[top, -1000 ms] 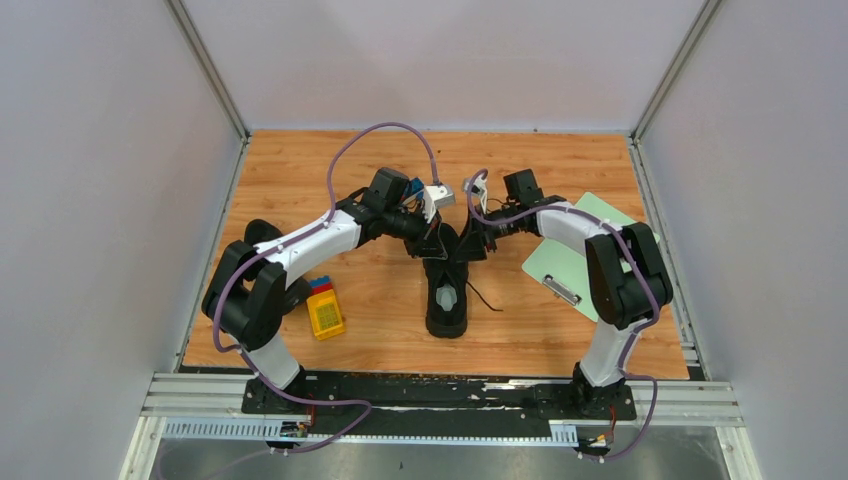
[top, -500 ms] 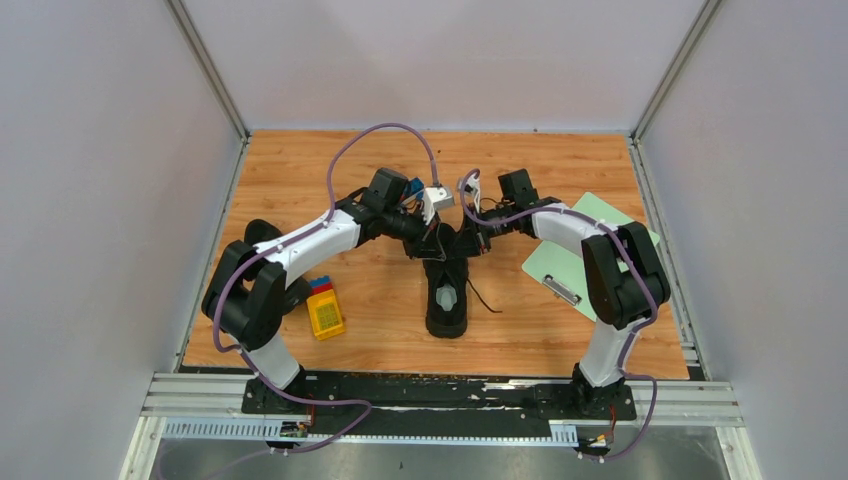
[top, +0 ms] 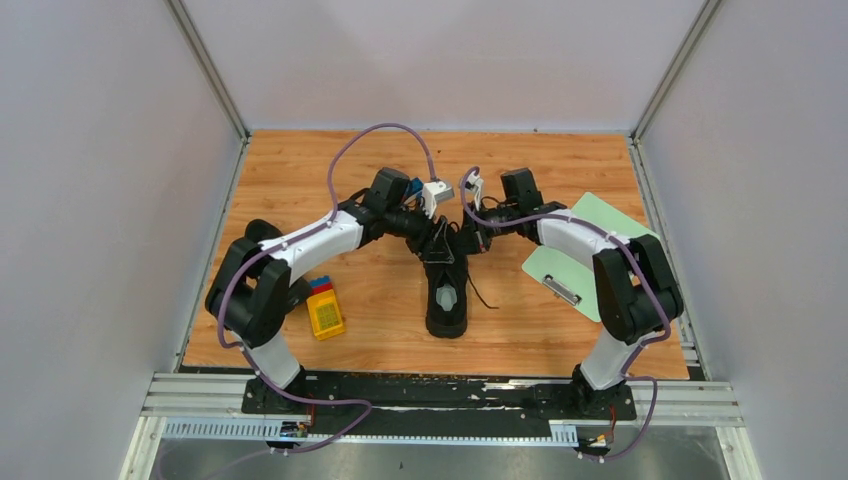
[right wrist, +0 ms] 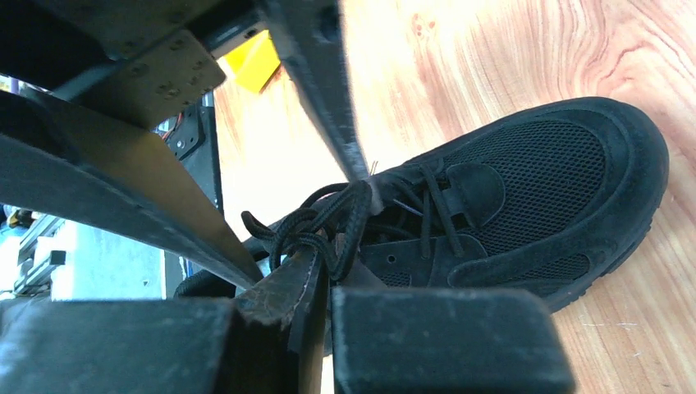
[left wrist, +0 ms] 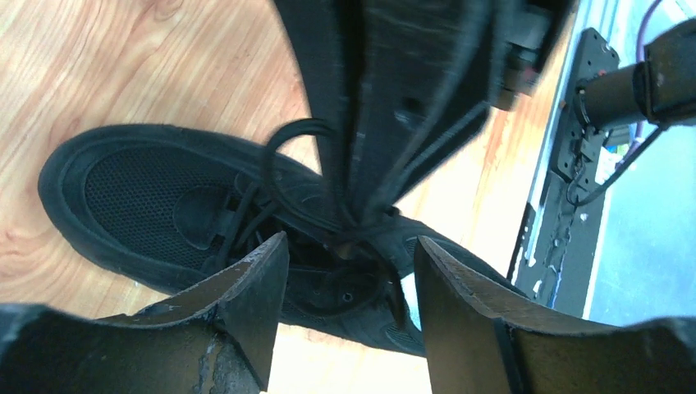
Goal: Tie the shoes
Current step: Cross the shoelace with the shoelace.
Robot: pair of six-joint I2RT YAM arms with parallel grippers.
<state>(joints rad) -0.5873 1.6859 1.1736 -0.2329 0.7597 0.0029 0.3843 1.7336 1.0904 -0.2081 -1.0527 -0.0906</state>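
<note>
One sneaker (top: pixel 446 298): I'm tightening its laces (right wrist: pixel 328 222).
Left end effector (left wrist: pixel 349 250): gaping apart, empty.
Right end effector (right wrist: pixel 322 283): clamping laces; I'm aiming for a slow pull.

wooden tabletop (top: pixel 300 170) in shot. green clipboard (top: pixel 565 268) flat at right, metal clip (top: pixel 562 290) toward near edge. yellow gridded block (top: pixel 325 314) at left, red and blue bits at its far end. pale grey walls (top: pixel 100 200) around.
</note>
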